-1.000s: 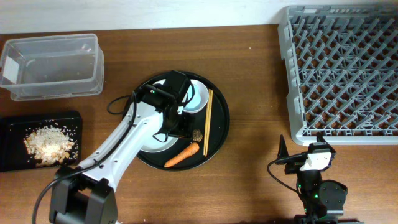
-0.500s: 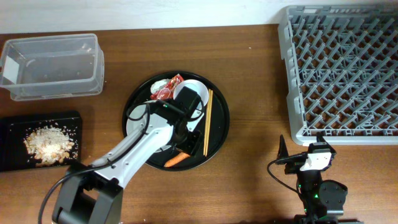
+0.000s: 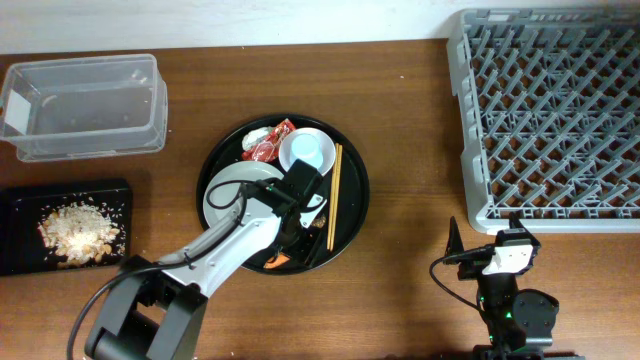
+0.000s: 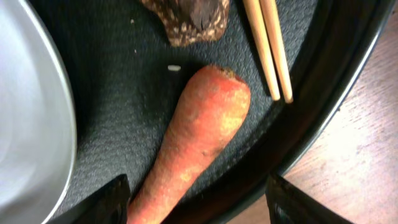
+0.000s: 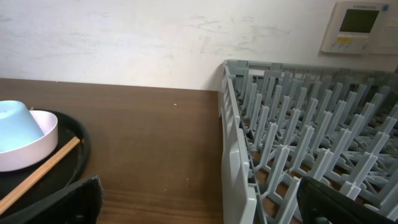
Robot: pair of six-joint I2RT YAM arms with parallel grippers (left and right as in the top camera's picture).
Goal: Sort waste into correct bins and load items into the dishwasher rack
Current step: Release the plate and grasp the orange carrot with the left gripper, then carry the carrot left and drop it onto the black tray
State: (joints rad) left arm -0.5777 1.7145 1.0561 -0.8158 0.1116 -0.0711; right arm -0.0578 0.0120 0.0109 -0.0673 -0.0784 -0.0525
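On the round black tray (image 4: 323, 106), a stubby orange carrot (image 4: 199, 137) lies between plate (image 4: 31, 124) and rim, with a brown lump (image 4: 186, 18) and chopsticks (image 4: 270, 50) near its blunt end. The left pincer (image 4: 199, 186) straddles it, spread and gripping nothing; the right pincer (image 5: 199, 186) gapes empty.

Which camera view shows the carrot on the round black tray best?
The left wrist view: the carrot shows large and close up, next to the chopsticks and the brown lump. Overhead, only a small orange end shows beside the left arm. The right wrist view does not show it.
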